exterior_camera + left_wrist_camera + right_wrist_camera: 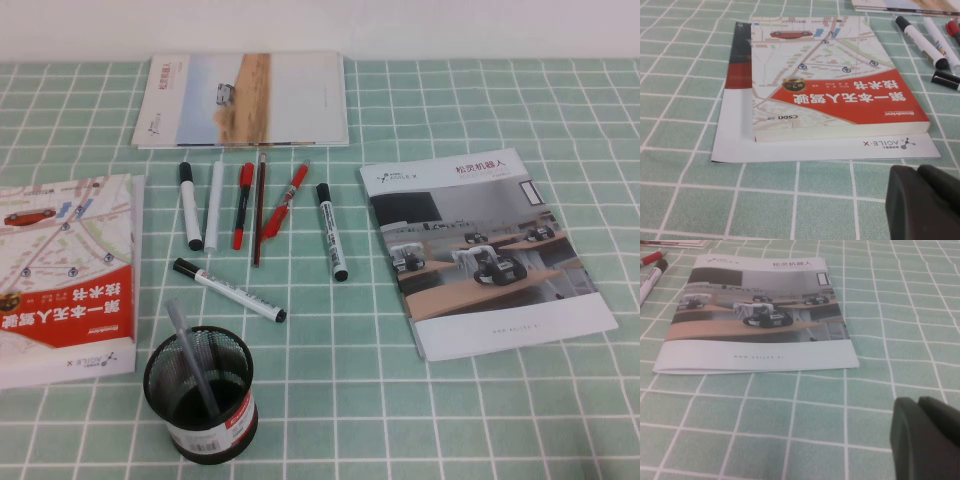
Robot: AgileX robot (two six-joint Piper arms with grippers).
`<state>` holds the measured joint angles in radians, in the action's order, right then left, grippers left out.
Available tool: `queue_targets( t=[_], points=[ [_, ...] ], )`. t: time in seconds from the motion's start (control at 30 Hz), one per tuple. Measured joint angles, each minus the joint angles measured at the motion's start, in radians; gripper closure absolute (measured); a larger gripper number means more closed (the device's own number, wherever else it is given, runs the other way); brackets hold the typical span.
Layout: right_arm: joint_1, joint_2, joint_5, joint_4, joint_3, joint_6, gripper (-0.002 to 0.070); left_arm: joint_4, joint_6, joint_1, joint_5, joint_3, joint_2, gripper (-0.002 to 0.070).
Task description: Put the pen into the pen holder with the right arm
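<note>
Right gripper low over bare tablecloth, near side of the robot brochure, holding nothing; closed. Left gripper parked low by the near edge of the red book, fingers likewise closed. Approach step not yet begun, by the look of it. Next: reach left and far to the pen, lying flat just left of the brochure, cap at the far end; white barrel, black cap, small print. Pen holder near left, upright, grey pen already inside.
</note>
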<state>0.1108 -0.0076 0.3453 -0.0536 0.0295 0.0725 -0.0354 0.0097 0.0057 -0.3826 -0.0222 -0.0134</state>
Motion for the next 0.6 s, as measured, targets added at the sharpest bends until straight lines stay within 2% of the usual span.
queue_targets(
  t=[0.33, 0.6],
  points=[
    [0.0, 0.0, 0.0, -0.014, 0.0, 0.0, 0.0695, 0.0, 0.0, 0.0, 0.0, 0.0, 0.0, 0.0679],
    [0.0, 0.0, -0.075, -0.261, 0.0, 0.0, 0.0695, 0.0, 0.0, 0.0, 0.0, 0.0, 0.0, 0.0679]
  ],
)
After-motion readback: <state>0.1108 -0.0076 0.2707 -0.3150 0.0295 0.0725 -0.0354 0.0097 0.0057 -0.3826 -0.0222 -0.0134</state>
